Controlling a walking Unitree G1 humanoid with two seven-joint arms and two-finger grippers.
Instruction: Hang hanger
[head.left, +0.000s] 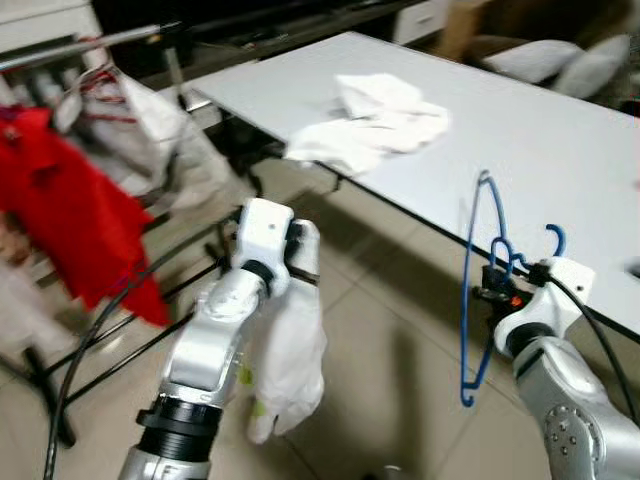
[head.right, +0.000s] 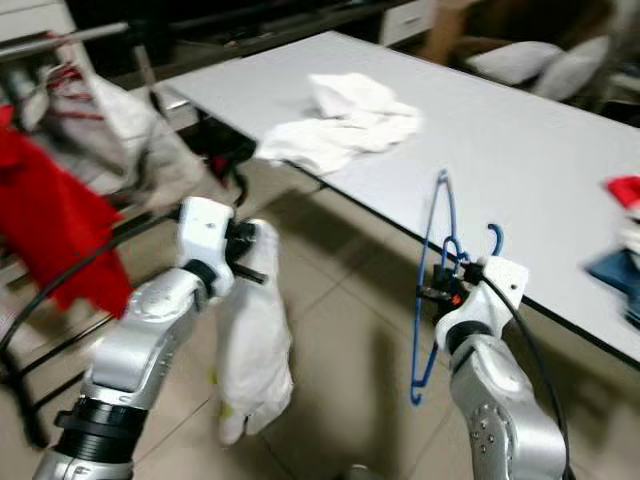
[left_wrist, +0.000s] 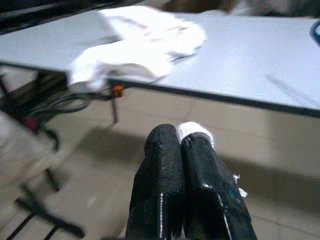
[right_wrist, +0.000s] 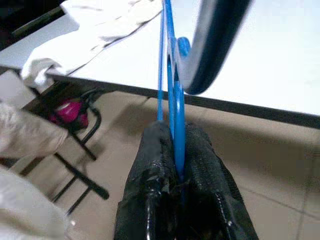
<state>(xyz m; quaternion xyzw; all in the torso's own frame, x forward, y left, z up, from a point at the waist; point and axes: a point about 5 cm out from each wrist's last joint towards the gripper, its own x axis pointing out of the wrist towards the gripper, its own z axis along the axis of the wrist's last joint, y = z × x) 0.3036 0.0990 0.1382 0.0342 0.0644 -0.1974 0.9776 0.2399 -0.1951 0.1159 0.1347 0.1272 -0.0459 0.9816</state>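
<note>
My right gripper (head.left: 497, 281) is shut on a blue wire hanger (head.left: 478, 300), held upright beside the white table's front edge; its hook (head.left: 555, 238) curls up near my wrist. In the right wrist view the blue hanger (right_wrist: 173, 95) is pinched between the black fingers (right_wrist: 150, 165). My left gripper (head.left: 300, 262) is shut on a white garment (head.left: 292, 360) that hangs limp below it over the tiled floor. In the left wrist view a scrap of the white garment (left_wrist: 194, 132) peeks from between the closed fingers (left_wrist: 165, 170).
A white table (head.left: 560, 150) runs across the right with a crumpled white cloth (head.left: 375, 120) on it. A drying rack (head.left: 60, 50) at the left carries a red garment (head.left: 70, 220) and pale clothes (head.left: 150, 130). Cushions (head.left: 560, 62) lie beyond the table.
</note>
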